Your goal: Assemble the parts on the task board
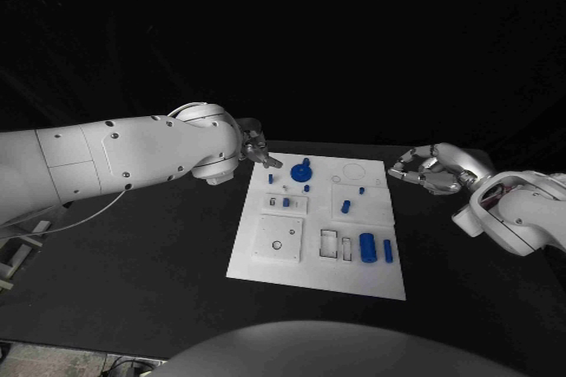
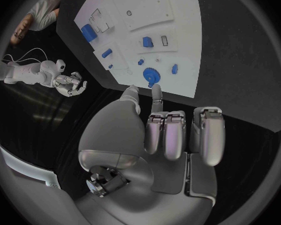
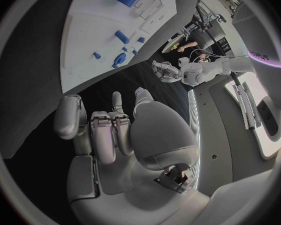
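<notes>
A: Where do we find the board?

B: We see the white board (image 1: 278, 258) lying flat in the middle of the black table (image 1: 141, 254), its long side running from near to far.

A: And the blue pieces?

B: At the far end we make out a round blue gear (image 1: 301, 173) with a knob, and a small blue peg (image 1: 270, 179) just left of it. Another small peg (image 1: 307, 188) sits just on the near side of the gear. Toward the right of the middle we see two more small pieces (image 1: 346, 206), one nearer than the other. At the near right a thick blue cylinder (image 1: 368, 248) lies on the board, with a thinner blue bar (image 1: 387, 249) just to its right.

A: What of our left hand?

B: Our left hand (image 1: 253, 150) hangs over the table just off the board's far left corner. From the left wrist we see most of its fingers (image 2: 167, 132) curled in, two reaching out toward the gear, and nothing held.

A: And the right?

B: Our right hand (image 1: 427, 169) is off the board's far right edge, apart from it. Its fingers (image 3: 106, 135) are curled in on nothing; we see no piece in it.
</notes>
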Controlling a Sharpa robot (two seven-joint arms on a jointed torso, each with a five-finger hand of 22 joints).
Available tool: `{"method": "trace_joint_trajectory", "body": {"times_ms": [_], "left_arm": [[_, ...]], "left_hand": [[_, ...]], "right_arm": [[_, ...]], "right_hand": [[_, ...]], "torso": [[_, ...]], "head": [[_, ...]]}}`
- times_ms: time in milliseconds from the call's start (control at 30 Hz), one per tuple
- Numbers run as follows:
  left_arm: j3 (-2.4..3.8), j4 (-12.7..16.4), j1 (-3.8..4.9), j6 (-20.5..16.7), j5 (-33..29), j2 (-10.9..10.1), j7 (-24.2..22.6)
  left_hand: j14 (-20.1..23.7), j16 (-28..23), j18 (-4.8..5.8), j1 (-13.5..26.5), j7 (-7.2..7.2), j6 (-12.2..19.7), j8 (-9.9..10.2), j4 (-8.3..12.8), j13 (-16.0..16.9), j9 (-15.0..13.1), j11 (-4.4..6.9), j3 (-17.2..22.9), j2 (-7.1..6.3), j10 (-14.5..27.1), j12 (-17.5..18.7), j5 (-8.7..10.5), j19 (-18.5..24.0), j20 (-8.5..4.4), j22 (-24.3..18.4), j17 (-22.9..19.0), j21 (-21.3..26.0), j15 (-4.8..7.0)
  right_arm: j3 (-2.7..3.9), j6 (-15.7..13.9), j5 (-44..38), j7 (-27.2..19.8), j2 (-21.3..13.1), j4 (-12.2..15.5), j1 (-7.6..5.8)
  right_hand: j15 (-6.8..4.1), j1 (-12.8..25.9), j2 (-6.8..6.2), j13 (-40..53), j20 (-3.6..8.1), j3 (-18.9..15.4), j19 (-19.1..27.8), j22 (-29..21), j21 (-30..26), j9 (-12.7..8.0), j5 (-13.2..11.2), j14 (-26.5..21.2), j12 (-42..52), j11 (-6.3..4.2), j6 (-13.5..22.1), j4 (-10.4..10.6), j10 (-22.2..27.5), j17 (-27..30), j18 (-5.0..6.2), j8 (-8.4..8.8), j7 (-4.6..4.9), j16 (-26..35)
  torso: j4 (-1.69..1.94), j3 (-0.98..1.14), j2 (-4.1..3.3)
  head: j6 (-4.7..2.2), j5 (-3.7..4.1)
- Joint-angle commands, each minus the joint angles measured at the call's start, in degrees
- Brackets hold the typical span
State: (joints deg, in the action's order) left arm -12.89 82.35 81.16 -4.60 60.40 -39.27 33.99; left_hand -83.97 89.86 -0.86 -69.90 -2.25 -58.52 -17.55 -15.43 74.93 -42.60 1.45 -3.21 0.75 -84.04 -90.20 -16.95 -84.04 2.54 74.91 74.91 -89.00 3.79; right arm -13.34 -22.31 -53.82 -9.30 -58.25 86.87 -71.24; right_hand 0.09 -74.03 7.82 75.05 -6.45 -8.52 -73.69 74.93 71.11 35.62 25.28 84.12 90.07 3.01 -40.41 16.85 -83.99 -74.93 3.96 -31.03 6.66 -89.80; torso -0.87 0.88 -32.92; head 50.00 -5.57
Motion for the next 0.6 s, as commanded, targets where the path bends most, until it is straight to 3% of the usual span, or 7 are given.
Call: {"method": "trace_joint_trajectory", "body": {"times_ms": [33,100,200,333,600], "left_arm": [[-0.1,-0.14,-0.39,6.12,-2.33,0.56,-0.85],[-0.14,-0.04,-0.73,6.18,-1.98,0.75,-1.57],[-0.19,0.26,-1.25,6.14,-1.64,0.94,-2.4],[-0.22,0.23,-1.92,7.6,-1.73,1.6,-2.56],[-0.23,-2.52,-2.68,12.89,-0.16,4.43,-0.07]], "left_hand": [[-6.03,0.14,0.41,-4.29,0.26,-0.93,0.68,0.91,15.07,0.88,0.28,1.74,0.56,-5.96,0.2,1.6,-4.85,-0.28,14.1,15.09,0.3,0.47],[-6.03,0.14,0.41,-6.65,0.41,-1.44,0.98,1.23,15.07,1.35,0.44,3.07,0.92,-5.96,0.2,3.38,-4.84,-0.38,14.11,15.09,0.3,0.56],[-6.03,0.14,0.48,-6.84,0.5,-2.12,1.0,0.51,15.07,1.61,0.55,3.48,0.87,-5.96,0.2,3.34,-5.0,-0.41,14.25,15.09,0.13,0.61],[-6.03,0.14,0.52,-4.66,0.37,-2.93,1.56,-1.26,15.07,2.38,0.51,3.07,0.43,-5.96,0.2,3.86,-5.12,-0.43,14.36,15.09,0.0,0.66],[-6.03,0.14,0.53,1.86,-0.64,-3.01,5.04,-1.33,15.07,5.74,-0.23,1.44,-0.28,-5.96,0.2,8.76,-5.15,-0.07,14.39,15.09,-0.01,0.12]], "right_arm": [[0.0,0.58,0.06,-0.37,0.08,0.14,0.03],[0.0,0.66,0.06,-0.34,0.13,0.16,0.03],[0.0,0.71,0.06,-0.31,0.15,0.21,0.03],[0.0,0.8,0.05,-0.24,0.21,0.17,0.03],[0.0,1.1,0.05,-0.09,0.49,0.05,0.03]], "right_hand": [[-0.01,0.45,0.09,14.95,-0.08,-0.31,0.0,8.48,-0.3,-0.09,-0.01,5.88,-0.07,-0.17,0.01,-0.18,-6.01,-15.07,0.95,0.11,0.08,-0.2],[-0.01,0.43,0.1,14.95,-0.08,-0.3,0.01,8.48,-0.31,-0.09,0.01,5.88,-0.07,-0.18,0.0,-0.19,-6.01,-15.07,0.96,0.11,0.07,-0.2],[-0.01,0.41,0.12,14.95,-0.09,-0.29,0.01,8.48,-0.31,-0.09,0.04,5.88,-0.07,-0.18,-0.01,-0.21,-6.01,-15.07,0.96,0.11,0.06,-0.2],[0.0,0.36,0.21,14.95,-0.09,-0.25,-0.05,8.5,-0.27,-0.09,0.16,5.88,-0.07,-0.18,-0.08,-0.26,-6.01,-15.07,0.94,0.08,0.04,-0.2],[0.02,0.43,0.39,14.95,-0.11,-0.25,-0.13,8.54,-0.21,-0.09,0.42,5.88,-0.07,-0.13,-0.36,-0.23,-6.01,-15.07,0.92,0.0,0.03,-0.2]], "torso": [[-0.03,0.02,0.06],[0.03,0.02,0.09],[0.01,0.0,0.08],[0.05,0.02,0.1],[-0.09,0.02,0.06]], "head": [[0.0,-0.18],[0.0,-0.16],[0.0,-0.15],[0.0,-0.21],[0.0,-0.5]]}}
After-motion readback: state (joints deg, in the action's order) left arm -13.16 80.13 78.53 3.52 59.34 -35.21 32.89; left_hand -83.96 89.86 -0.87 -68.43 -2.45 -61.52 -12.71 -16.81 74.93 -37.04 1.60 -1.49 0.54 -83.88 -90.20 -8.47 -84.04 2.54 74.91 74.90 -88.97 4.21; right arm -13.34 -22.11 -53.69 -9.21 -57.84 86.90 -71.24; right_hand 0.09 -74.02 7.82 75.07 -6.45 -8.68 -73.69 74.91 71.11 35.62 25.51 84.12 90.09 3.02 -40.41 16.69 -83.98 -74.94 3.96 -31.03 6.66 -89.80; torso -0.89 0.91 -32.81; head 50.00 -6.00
